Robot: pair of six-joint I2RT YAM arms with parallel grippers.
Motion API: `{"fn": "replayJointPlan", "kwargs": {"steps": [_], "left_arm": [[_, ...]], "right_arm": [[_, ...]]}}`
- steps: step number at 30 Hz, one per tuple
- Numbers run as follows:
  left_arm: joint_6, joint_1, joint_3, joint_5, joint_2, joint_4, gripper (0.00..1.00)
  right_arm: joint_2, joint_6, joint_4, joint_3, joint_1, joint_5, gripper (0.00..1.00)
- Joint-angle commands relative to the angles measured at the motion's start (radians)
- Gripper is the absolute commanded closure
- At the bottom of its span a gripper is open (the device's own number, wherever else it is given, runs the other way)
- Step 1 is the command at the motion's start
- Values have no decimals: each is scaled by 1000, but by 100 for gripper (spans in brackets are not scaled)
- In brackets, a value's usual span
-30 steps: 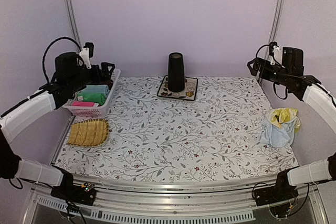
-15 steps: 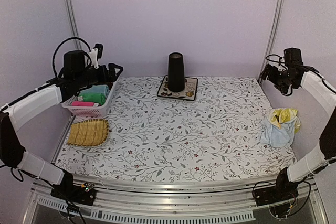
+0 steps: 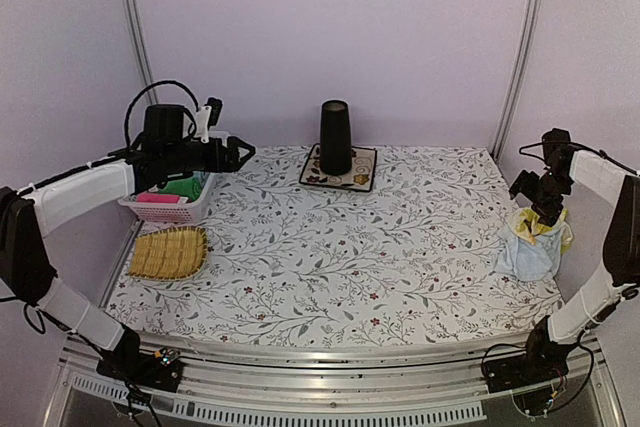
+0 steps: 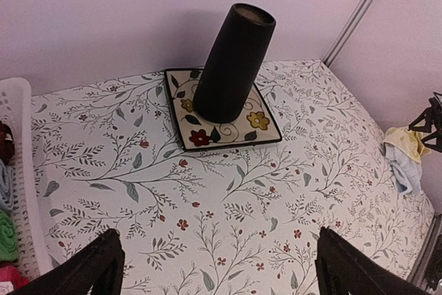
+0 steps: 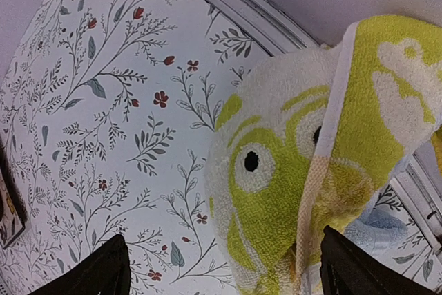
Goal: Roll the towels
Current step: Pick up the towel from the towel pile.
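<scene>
Lilac walls on three sides, table (image 3: 400,277) covered in a white cloth printed with leaves and flowers. I read clock positions off the top view, with the arm bases at 6.

The towels are at 3 o'clock, bunched in one heap at the table's right edge, not rolled. The yellow-green towel (image 5: 276,191) lies crumpled on top, and the light blue towel (image 3: 528,257) is under it and spills toward 5. In the right wrist view the yellow-green one fills much of the right side of the frame, pale print showing.

The right gripper (image 3: 545,202) hangs just over that heap with its jaws spread wide and nothing pinched. I can't tell if the tips touch the cloth.

The left gripper (image 4: 217,267) is at about 10 o'clock, up in the air. Its jaws are spread wide and empty, and it aims across the table toward the 12 side.

At 12 a tall black vase (image 4: 231,63) stands upright on a square flowered mat (image 4: 266,129). A white basket (image 3: 185,209) sits at 10 with green and pink items inside, partly hidden by the left arm. A woven straw tray (image 3: 170,252) sits at 9, just beside the basket on its near side.
</scene>
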Motion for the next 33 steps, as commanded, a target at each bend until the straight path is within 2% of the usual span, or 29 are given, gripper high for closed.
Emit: {"fn": "replayJointPlan", "kwargs": {"steps": [1,6,8,12,25,29,33], "left_arm": [[8,-23,38,22,28,-2,3],[5,-31,49,32,51,6,3],[3,-35,55,38,62,5,3],[3,-40,69,42,77,6,3],[2,-57,102,62,119,5,3],[-1,-64,104,64,128,8,3],[0,-66,109,65,134,10,3]], "right_arm": [[16,27,-21,-33,-17,29,6],[-9,43,-25,-53,-20,68,9],[-16,46,-26,-64,-19,79,18],[-31,55,-28,-86,-21,85,25],[-136,47,6,-142,-34,104,28],[-124,51,8,-158,-61,106,35],[-107,46,27,-161,-64,106,37]]}}
